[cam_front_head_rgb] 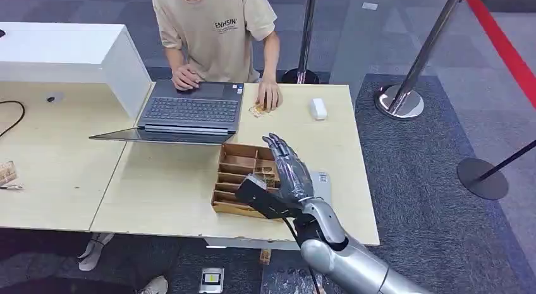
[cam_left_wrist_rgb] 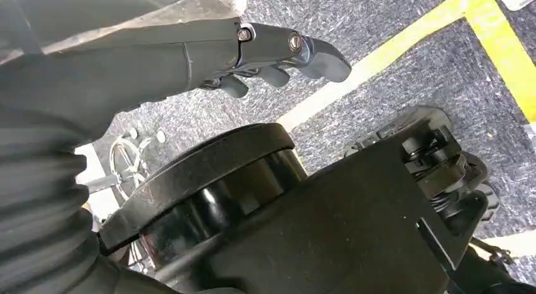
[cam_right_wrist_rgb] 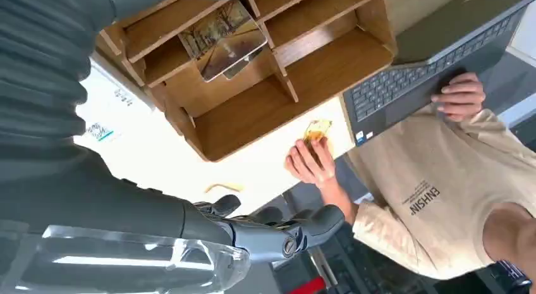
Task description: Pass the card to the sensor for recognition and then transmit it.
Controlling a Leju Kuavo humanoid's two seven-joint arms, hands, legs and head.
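My right hand (cam_front_head_rgb: 287,171) hovers over the right side of a wooden divided box (cam_front_head_rgb: 237,177), fingers spread and holding nothing. In the right wrist view its fingers (cam_right_wrist_rgb: 278,227) stretch out away from the box (cam_right_wrist_rgb: 253,110). Picture cards (cam_right_wrist_rgb: 221,36) lie in one compartment of the box; in the head view they (cam_front_head_rgb: 270,176) sit just beside my hand. A flat light-grey device (cam_front_head_rgb: 322,182) with a label (cam_right_wrist_rgb: 104,120) lies against the box's right side, partly hidden by my hand. My left hand (cam_left_wrist_rgb: 278,57) hangs over the floor, fingers loosely apart and empty.
A person at the far side of the table has one hand on a laptop's palm rest and rests the other on a yellowish card (cam_front_head_rgb: 256,109). A small white object (cam_front_head_rgb: 318,108) lies nearby. Stanchion posts (cam_front_head_rgb: 399,101) stand on the right.
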